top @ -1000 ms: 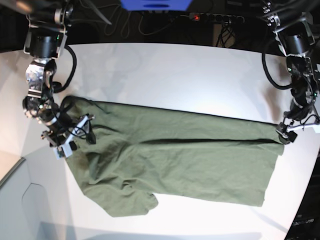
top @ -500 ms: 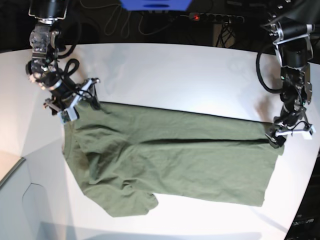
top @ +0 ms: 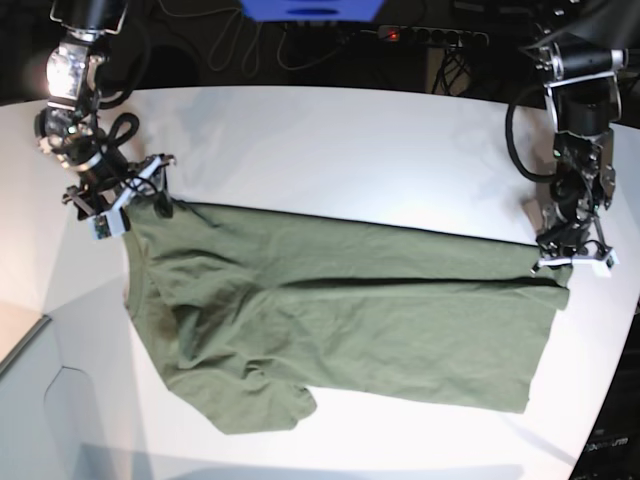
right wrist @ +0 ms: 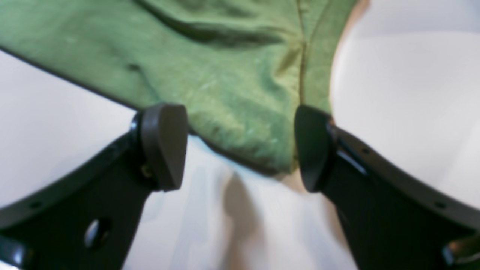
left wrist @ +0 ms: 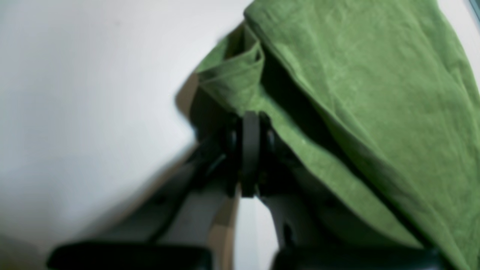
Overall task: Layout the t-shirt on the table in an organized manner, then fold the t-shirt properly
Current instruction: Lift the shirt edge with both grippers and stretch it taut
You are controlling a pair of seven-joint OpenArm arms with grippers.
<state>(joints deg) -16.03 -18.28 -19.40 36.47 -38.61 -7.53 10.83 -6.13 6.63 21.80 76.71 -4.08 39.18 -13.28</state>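
Across the white worktop [top: 330, 140] the t-shirt [top: 340, 320] lies spread. The left tool [top: 567, 258] reaches down at its far corner; the right tool [top: 118, 200] hovers beside the other end. Left wrist: jaws clenched on a shirt fold [left wrist: 240, 86]. Right wrist: fingers [right wrist: 165, 144] spread wide, straddling a shirt corner [right wrist: 240, 123], released.

T-shirt [top: 340, 320]: plain olive green throughout in the base view, no print or pattern, reading as a brighter, yellower green with darker green shadowing in the folds in both wrist views. Table [top: 330, 150]: uniform matte white, unmarked, with grey shading along the near left edge. Right gripper [right wrist: 240, 146]: black finger arms tipped with dark grey pads [right wrist: 165, 144]; the left gripper [left wrist: 250, 150] is likewise black and dark grey.
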